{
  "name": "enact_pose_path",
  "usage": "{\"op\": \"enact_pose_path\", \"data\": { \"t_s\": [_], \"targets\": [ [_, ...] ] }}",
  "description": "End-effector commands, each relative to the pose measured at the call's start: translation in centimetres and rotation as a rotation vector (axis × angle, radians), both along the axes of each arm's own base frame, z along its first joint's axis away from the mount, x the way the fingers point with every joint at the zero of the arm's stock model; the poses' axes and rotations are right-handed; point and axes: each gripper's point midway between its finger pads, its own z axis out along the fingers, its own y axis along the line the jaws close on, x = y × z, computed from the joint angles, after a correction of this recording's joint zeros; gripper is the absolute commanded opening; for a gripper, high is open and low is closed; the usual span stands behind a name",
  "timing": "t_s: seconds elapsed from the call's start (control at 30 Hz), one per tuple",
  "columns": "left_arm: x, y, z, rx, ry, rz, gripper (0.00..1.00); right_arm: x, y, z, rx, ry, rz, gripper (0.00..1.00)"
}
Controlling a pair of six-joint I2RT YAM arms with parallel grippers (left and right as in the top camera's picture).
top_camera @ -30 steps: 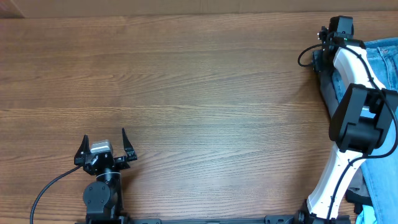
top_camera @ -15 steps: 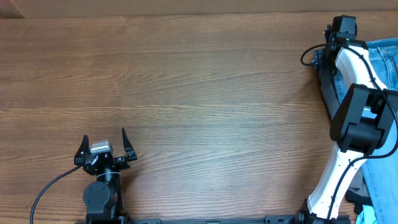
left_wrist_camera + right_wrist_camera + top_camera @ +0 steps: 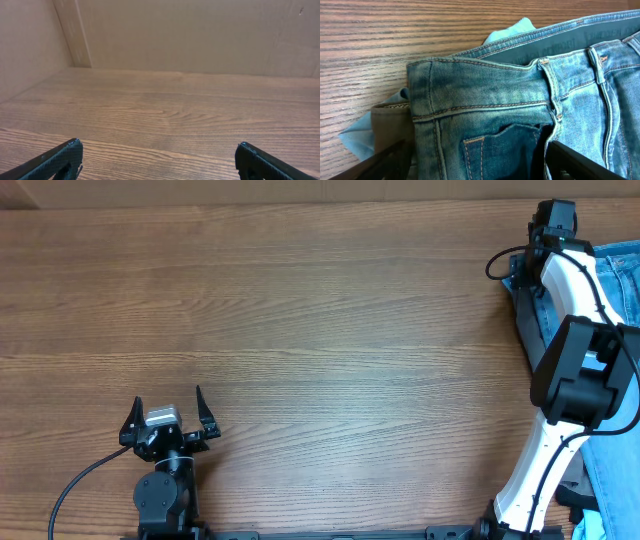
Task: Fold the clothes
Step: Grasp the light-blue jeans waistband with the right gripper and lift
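The light-blue faded denim jeans point(image 3: 520, 100) lie in a pile at the table's right edge, waistband and a pocket point(image 3: 505, 145) facing up; they also show in the overhead view point(image 3: 618, 275). Grey trousers point(image 3: 390, 125) and a bright-blue garment point(image 3: 357, 140) stick out from under them. My right gripper point(image 3: 480, 167) is open, just above the jeans, with a finger on each side of the pocket. In the overhead view its fingers are hidden under the right wrist point(image 3: 555, 222). My left gripper point(image 3: 168, 420) is open and empty near the front left; in the left wrist view it point(image 3: 160, 157) hovers over bare wood.
The wooden table point(image 3: 320, 330) stretches between the two arms. A cardboard wall point(image 3: 200, 35) stands at the far side. The right arm's white links point(image 3: 560, 410) reach over the clothes pile at the right edge.
The right wrist has shifted slightly to the right and farther back, over the jeans. The left arm has not moved.
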Motion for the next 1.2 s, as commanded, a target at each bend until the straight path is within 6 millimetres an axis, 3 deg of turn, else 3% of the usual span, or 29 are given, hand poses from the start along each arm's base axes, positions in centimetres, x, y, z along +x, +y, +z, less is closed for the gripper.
{"op": "enact_pose_path", "data": {
  "t_s": [0.0,0.27,0.37,0.57,0.67,0.77,1.03,1.17],
  "targets": [
    [0.0,-0.2,0.0,0.017,-0.003,-0.009,1.0,0.3,-1.3,1.7,-0.018,-0.043,-0.038,0.89],
    [0.0,-0.2,0.0,0.017,-0.003,-0.009,1.0,-0.7,-3.3,1.4,-0.015,-0.04,-0.083,0.82],
    [0.0,-0.2,0.0,0.017,-0.003,-0.009,1.0,-0.6,-3.5,1.6,-0.024,-0.049,-0.094,0.89],
    [0.0,-0.2,0.0,0.017,-0.003,-0.009,1.0,0.7,-1.8,2.4,-0.014,-0.096,-0.091,0.93],
    [0.0,-0.2,0.0,0.017,-0.003,-0.009,1.0,1.4,0.1,2.2,0.002,-0.07,0.006,0.94],
    [0.0,-0.2,0.0,0.017,-0.003,-0.009,1.0,1.2,0.6,1.5,0.028,-0.052,0.022,0.89],
    [0.0,-0.2,0.0,0.017,-0.003,-0.009,1.0,-0.3,-1.0,-0.1,0.033,-0.018,-0.006,0.84],
    [0.0,-0.2,0.0,0.017,-0.003,-0.009,1.0,-0.3,-0.9,-0.1,0.033,-0.017,-0.006,0.71]
  ]
}}
